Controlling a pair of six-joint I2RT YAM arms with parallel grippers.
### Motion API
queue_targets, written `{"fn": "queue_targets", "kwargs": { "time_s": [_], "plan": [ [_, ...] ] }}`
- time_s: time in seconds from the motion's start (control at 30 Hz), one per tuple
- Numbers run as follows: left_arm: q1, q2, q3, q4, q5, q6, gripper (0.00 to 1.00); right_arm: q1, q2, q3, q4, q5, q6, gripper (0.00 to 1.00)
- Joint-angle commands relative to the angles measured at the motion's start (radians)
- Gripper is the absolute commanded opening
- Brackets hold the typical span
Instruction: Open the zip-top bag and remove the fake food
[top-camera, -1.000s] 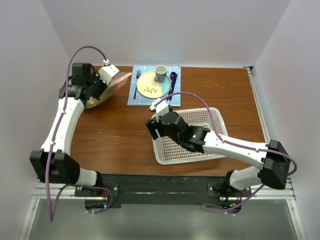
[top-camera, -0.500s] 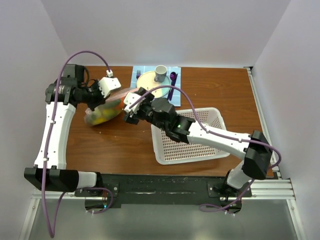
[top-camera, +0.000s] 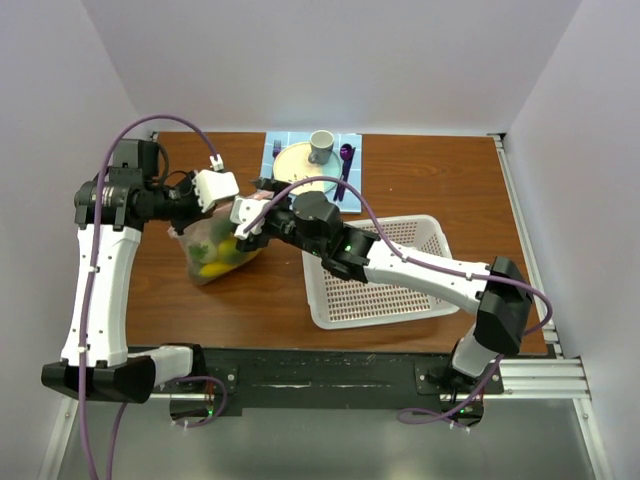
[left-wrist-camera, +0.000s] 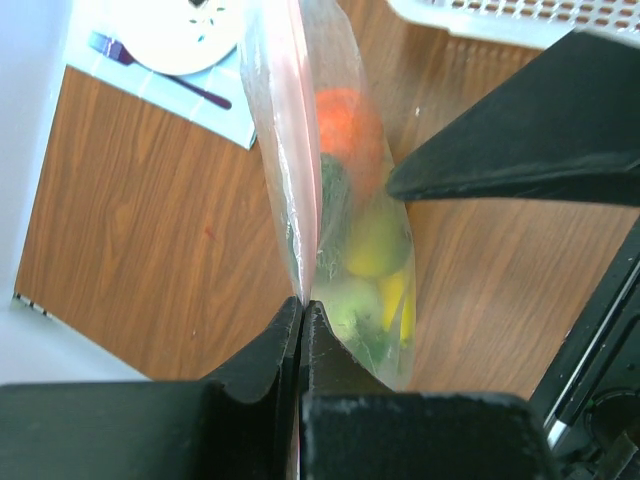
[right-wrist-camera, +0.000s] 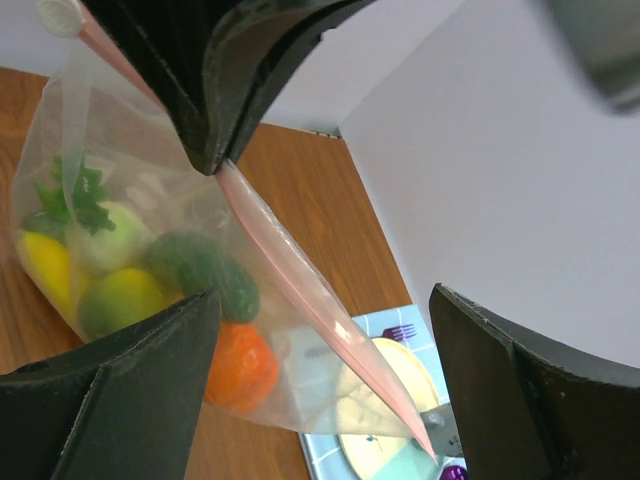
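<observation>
- Our left gripper (left-wrist-camera: 302, 305) is pinched tight on the pink zipper strip (left-wrist-camera: 285, 150) of the zip-top bag (top-camera: 215, 255). The bag hangs left of the basket (top-camera: 400, 300), with the fake food (left-wrist-camera: 350, 230) slumped low inside.
- Our right gripper (right-wrist-camera: 325, 295) stands wide and empty, one finger on either side of the strip.
- To do this step well, we judge it should close on one lip only. It should then draw that lip toward the basket, so the seal peels and the bag does not swing.
- Only the right wrist view shows the strip running between those fingers; the arms cover this from above.
- Both wrist views show the pinch up close, and the top and left wrist views place the bag against the basket.
</observation>
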Motion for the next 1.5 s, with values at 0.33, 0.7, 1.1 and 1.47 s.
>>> {"fn": "queue_targets", "kwargs": {
  "time_s": [0.33, 0.7, 1.1, 1.47],
  "plan": [
    [0.005, -0.011, 0.061, 0.006, 0.220, 0.055, 0.00, 0.009, 0.074, 0.152, -0.109, -0.116, -0.054, 0.83],
    [0.005, 0.003, 0.132, 0.064, 0.223, -0.061, 0.73, -0.005, 0.090, 0.203, -0.226, -0.107, -0.028, 0.13],
    [0.179, -0.038, 0.141, 0.230, 0.281, -0.205, 1.00, -0.141, 0.047, 0.224, -0.264, -0.115, 0.091, 0.16],
    [0.252, -0.047, -0.041, 0.219, 0.413, -0.099, 1.00, -0.190, 0.036, 0.209, -0.290, -0.160, 0.130, 0.14]
  ]
}}
